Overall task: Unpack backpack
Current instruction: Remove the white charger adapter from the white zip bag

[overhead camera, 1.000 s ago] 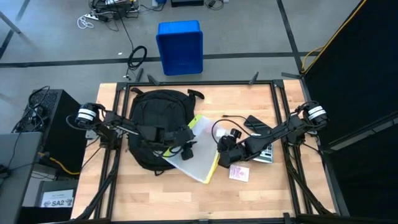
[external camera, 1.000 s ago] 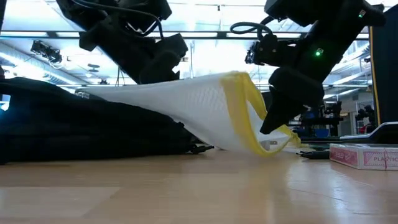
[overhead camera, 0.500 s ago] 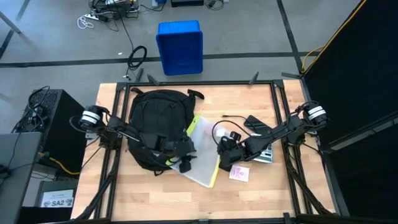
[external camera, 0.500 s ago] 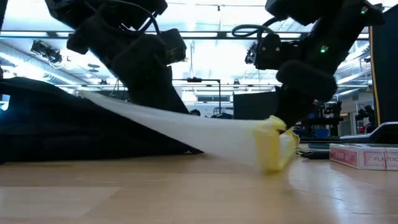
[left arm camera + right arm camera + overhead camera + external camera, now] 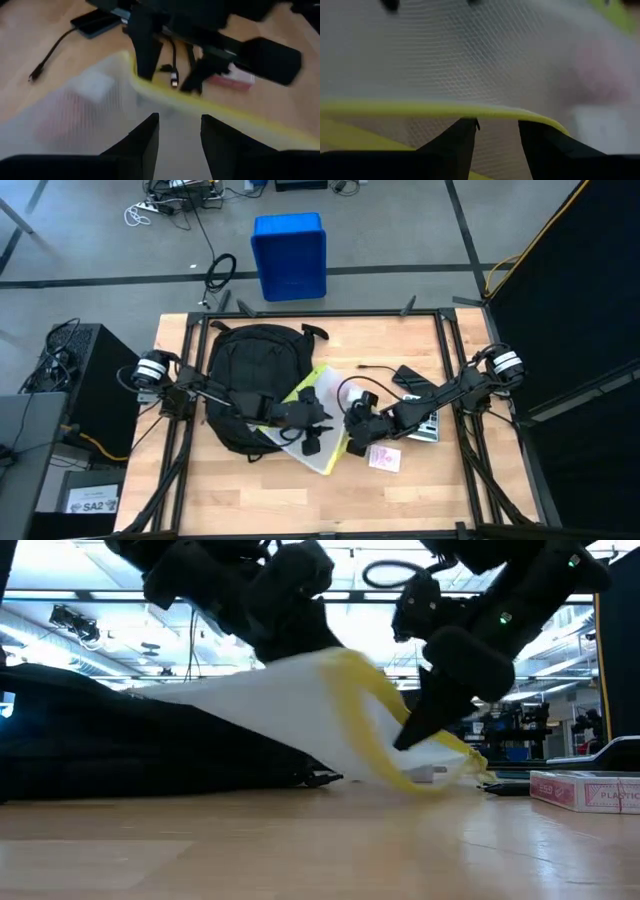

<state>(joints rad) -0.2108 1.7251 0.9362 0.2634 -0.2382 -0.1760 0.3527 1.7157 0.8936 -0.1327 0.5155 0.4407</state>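
Two grippers meet at table centre over a white mesh pouch (image 5: 322, 442) with yellow edging. Right gripper (image 5: 352, 439), at 3 o'clock of the pouch, has its fingers (image 5: 454, 145) straddling the yellow rim, slightly parted; whether they pinch it, cannot tell. Left gripper (image 5: 306, 425) sits on the pouch, fingers (image 5: 145, 142) apart over the mesh; grip unclear. Pink card box (image 5: 384, 458) lies at 4 o'clock. Backpack (image 5: 248, 370) lies flat at 10 o'clock, pouch overlapping it. Blue bin (image 5: 289, 255) stands beyond, on the floor.
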